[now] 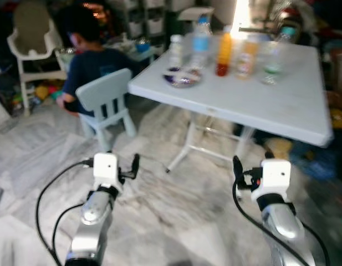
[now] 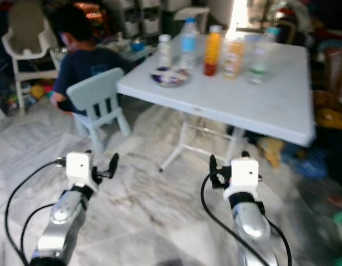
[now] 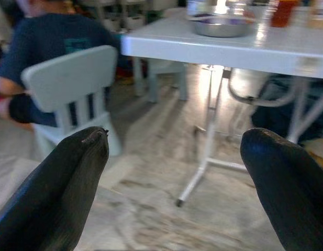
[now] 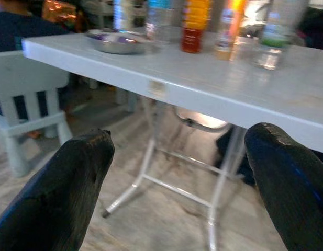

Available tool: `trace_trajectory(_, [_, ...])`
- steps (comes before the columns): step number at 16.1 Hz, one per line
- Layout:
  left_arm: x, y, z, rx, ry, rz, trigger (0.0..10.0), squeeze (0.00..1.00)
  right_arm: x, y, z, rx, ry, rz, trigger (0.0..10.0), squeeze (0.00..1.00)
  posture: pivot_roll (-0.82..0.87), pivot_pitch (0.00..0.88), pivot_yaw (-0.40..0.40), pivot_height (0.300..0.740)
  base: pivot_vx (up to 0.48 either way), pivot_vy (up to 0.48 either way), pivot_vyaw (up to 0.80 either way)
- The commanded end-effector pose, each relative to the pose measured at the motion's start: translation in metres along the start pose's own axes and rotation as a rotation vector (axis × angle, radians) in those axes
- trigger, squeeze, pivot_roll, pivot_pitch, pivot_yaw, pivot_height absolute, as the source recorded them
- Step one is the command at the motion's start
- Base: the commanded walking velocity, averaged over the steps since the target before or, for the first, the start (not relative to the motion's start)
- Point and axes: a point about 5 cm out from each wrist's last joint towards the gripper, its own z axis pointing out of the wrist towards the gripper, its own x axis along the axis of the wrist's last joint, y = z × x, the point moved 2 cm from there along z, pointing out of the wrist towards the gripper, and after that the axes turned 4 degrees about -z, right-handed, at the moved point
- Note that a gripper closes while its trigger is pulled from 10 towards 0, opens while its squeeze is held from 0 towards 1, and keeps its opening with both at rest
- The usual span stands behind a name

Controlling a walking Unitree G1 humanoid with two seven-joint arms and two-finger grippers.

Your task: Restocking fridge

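Bottles [image 1: 224, 52] are standing at the back of the surface [image 1: 281, 105], a bowl [image 1: 182, 77] sitting left of them; a person [image 1: 90, 66] is sitting on a chair [image 1: 107, 102] further left.

Before me, a white folding plastic table [image 1: 281, 105] stands on grey marbled floor [image 1: 182, 210]; a pale blue child's chair [image 1: 107, 102] sits nearby.

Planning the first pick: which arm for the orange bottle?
Right, probably. The orange bottle stands nearer the right gripper than the left gripper. Both are open and short of the table.

Five drink bottles [image 1: 224, 54] and one metal bowl [image 1: 182, 77] on the far white folding table [image 1: 281, 105]; one pale-blue plastic child's chair [image 1: 107, 100] left.
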Motion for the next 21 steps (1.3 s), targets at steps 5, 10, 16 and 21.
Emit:
trace_trajectory(5, [0.0048, -0.0074, 0.0028, 0.025, 0.018, 0.006, 10.0, 0.00, 0.0051, -0.0076, 0.0035, 0.028, 0.021, 0.013, 10.0, 0.00, -0.08, 0.009, 0.027, 0.740, 0.401, 0.262, 0.00])
trace_trajectory(10, [0.0047, -0.0064, 0.0031, 0.018, 0.020, 0.001, 10.0, 0.00, 0.0061, -0.0086, 0.0050, 0.031, 0.025, 0.012, 10.0, 0.00, -0.08, 0.008, 0.029, 0.740, 0.403, 0.260, 0.00])
trace_trajectory(16, [0.0067, -0.0033, 0.0051, 0.001, 0.027, 0.004, 10.0, 0.00, 0.0063, -0.0083, 0.0050, 0.027, 0.025, 0.017, 10.0, 0.00, -0.08, 0.009, 0.031, 0.740, 0.406, 0.256, 0.00])
trace_trajectory(21, [0.0067, -0.0024, 0.0051, 0.001, 0.028, 0.003, 10.0, 0.00, 0.0068, -0.0084, 0.0055, 0.031, 0.027, 0.016, 10.0, 0.00, -0.08, 0.009, 0.028, 0.740, 0.413, 0.244, 0.00])
